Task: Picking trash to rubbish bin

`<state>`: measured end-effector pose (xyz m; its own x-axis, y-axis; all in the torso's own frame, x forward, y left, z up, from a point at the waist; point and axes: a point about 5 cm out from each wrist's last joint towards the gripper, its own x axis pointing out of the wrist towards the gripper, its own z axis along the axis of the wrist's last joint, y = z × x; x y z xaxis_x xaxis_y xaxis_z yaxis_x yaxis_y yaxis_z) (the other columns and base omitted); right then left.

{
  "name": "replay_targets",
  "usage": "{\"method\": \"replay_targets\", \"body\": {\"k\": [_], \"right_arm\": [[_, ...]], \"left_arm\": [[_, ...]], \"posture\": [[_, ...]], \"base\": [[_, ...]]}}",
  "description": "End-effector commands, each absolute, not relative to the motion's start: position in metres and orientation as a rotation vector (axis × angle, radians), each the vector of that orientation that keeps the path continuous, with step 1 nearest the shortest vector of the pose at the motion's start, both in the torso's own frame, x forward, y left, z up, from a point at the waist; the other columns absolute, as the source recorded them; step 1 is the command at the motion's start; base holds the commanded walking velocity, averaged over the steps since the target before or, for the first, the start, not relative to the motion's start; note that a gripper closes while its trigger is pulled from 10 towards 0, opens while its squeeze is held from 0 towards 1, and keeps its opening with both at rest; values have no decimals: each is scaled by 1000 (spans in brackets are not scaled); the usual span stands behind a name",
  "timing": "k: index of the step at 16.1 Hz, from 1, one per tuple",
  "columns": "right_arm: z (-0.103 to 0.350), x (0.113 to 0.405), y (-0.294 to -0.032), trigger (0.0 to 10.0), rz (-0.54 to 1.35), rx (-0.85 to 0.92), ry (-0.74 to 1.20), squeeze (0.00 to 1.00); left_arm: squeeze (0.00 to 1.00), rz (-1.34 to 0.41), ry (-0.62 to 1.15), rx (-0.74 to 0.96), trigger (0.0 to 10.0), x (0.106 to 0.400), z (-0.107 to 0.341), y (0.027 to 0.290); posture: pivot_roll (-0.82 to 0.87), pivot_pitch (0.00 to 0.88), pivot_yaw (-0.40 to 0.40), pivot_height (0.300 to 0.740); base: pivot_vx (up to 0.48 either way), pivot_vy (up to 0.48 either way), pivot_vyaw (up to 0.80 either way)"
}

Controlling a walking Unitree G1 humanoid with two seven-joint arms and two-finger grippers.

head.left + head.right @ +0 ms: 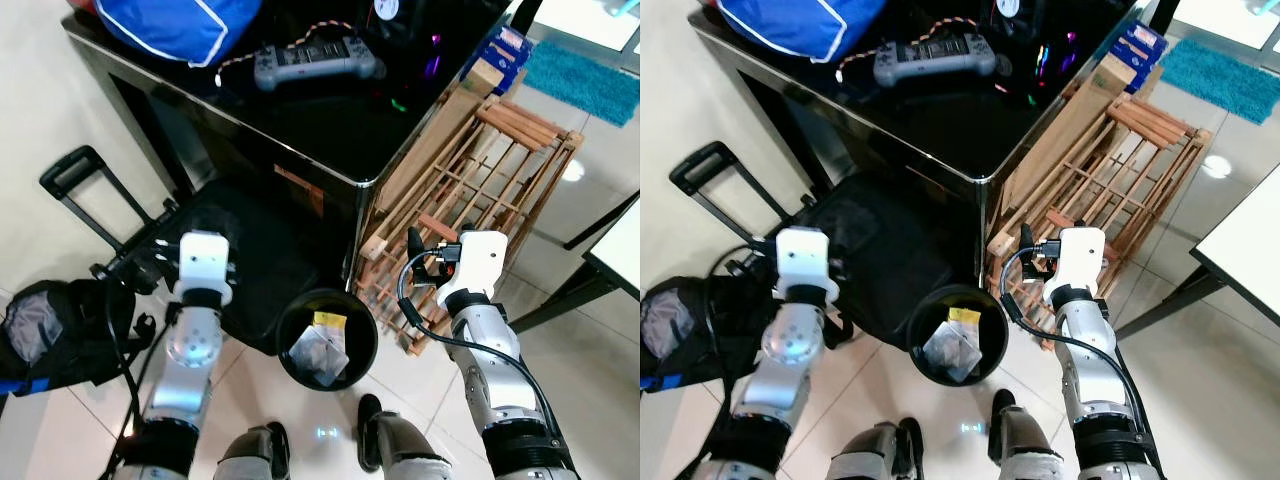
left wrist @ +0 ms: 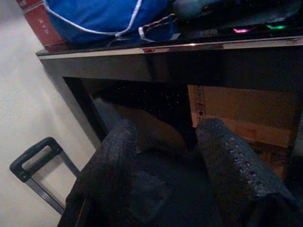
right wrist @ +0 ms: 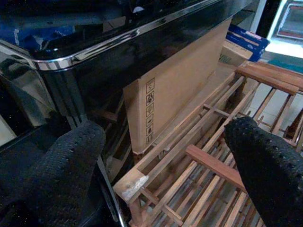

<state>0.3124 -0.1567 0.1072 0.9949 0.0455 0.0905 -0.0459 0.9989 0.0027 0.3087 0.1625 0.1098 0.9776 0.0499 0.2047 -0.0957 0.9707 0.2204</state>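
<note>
1. Black plastic, the rubbish bin (image 1: 327, 345) stands on the floor between my two arms, near my feet, with crumpled trash (image 1: 318, 352) and a yellow scrap (image 1: 329, 320) lying inside it.
2. My left gripper (image 2: 165, 156) has its fingers spread and empty, over a dark bag (image 1: 245, 255) under the black table (image 1: 330, 120).
3. My right gripper (image 3: 163, 156) is spread wide, empty, facing a wooden rack (image 1: 480, 180) and a cardboard box (image 3: 175, 90) beside the table.
</note>
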Motion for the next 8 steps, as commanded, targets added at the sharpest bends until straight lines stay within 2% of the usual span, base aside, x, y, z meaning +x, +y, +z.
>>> {"method": "replay_targets", "body": {"k": [1,2,8], "right_arm": [[102,307,-160,10000,23,22,-81,0],[99,305,-159,10000,30,21,-72,0],[97,304,-156,10000,42,16,-55,0]], "left_arm": [[0,57,-180,229,10000,304,105,160],[0,47,-175,220,10000,303,104,157],[0,20,-159,195,10000,301,101,147]], "posture": [[-14,209,56,740],[-14,209,55,740],[-19,211,40,740]], "base": [[0,0,0],[0,0,0],[-270,0,0]]}}
